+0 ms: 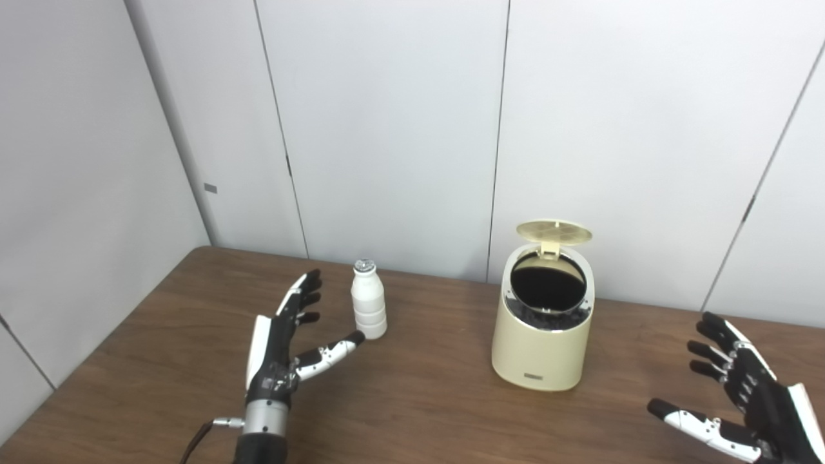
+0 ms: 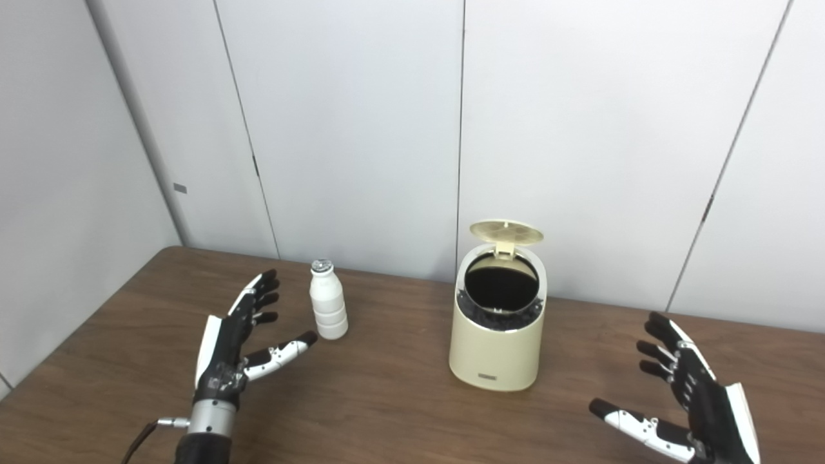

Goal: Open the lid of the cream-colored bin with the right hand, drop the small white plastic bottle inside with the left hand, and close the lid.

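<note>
Both hands spread, holding nothing: right hand [image 1: 741,393] well rt of bin [image 1: 540,348], lid [image 1: 554,232] up; left hand [image 1: 287,341] just beside upright bottle [image 1: 368,309] on table [image 1: 419,399].

Set side by side at head height, looking forward and down across the brown table [image 1: 419,399] toward the grey panelled wall [image 1: 387,129]. Left eye placed a little further left, so the cream bin [image 1: 543,335] sits right of centre there and nearer the middle [image 2: 496,328] in the right eye. Shared almost entirely: tabletop, wall, both arms entering from the bottom edge. Moderately near, apparently within arm's reach.
</note>
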### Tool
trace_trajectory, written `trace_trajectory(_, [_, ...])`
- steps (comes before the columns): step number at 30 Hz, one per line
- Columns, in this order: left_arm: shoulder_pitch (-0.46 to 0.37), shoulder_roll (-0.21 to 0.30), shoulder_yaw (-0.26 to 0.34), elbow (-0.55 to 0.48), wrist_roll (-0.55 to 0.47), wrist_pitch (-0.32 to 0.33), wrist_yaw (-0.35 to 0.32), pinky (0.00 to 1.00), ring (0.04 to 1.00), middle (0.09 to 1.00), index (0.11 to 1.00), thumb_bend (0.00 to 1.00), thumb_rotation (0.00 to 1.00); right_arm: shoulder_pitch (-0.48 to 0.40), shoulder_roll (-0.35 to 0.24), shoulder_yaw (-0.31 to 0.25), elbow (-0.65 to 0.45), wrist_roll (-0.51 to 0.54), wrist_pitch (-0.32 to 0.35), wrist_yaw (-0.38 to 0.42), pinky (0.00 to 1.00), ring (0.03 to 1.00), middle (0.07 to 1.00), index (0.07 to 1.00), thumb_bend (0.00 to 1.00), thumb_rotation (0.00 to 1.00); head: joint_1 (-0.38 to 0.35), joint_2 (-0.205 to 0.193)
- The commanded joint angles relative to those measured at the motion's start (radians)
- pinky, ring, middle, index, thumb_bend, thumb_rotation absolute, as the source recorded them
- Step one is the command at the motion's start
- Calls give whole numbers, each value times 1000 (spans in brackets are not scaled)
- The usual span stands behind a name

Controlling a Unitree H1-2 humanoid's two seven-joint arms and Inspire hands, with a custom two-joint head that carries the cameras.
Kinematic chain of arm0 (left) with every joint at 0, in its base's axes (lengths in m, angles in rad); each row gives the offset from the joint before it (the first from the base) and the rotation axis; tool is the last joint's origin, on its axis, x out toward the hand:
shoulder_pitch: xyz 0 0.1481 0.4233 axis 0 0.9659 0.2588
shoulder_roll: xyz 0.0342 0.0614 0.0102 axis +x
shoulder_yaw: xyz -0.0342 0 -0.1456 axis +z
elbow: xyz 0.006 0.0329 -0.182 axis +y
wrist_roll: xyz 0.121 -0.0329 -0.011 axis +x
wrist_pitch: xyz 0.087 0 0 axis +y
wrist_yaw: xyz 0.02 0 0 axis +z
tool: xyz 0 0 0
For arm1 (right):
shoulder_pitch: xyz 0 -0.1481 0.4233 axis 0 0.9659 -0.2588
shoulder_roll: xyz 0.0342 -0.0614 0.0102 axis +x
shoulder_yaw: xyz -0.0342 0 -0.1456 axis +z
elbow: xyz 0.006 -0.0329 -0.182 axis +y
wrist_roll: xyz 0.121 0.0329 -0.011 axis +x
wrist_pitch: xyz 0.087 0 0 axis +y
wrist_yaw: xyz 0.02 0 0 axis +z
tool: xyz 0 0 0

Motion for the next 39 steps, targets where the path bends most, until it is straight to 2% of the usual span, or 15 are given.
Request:
trace_trajectory(1, [-53, 28, -3, 4, 4, -26, 3, 798, 861, 880, 915, 767, 101, -24, 2, 1, -43, -7, -9, 0, 734, 797, 869, 867, 677, 0, -1, 2])
trace_trajectory(9, [-111, 50, -26, 100, 11, -43, 15, 743, 826, 865, 902, 774, 100, -22, 3, 4, -39, -27, -25, -9, 720, 782, 862, 860, 697, 0, -19, 9])
trace_trajectory(15, [-139, 52, -41, 173, 23, -60, 37, 759, 814, 842, 879, 782, 115, -20, -3, 4, -21, -33, -36, -9, 721, 793, 866, 866, 709, 0, -23, 9])
trace_trajectory(22, [-169, 49, -42, 257, 10, -94, 48, 770, 819, 840, 877, 774, 80, -16, -2, 2, -13, -17, -52, -6, 714, 780, 863, 862, 734, 0, -36, 7])
trace_trajectory(31, [-205, 54, -54, 322, 22, -126, 71, 776, 813, 824, 848, 767, 77, -8, 1, 5, -28, -27, -41, -8, 700, 775, 856, 852, 739, 0, -38, 10])
trace_trajectory(39, [-237, 62, -62, 374, 28, -146, 89, 726, 788, 804, 832, 754, 72, -1, 0, 5, -32, -26, -46, -7, 694, 778, 859, 853, 740, 9, -45, 13])
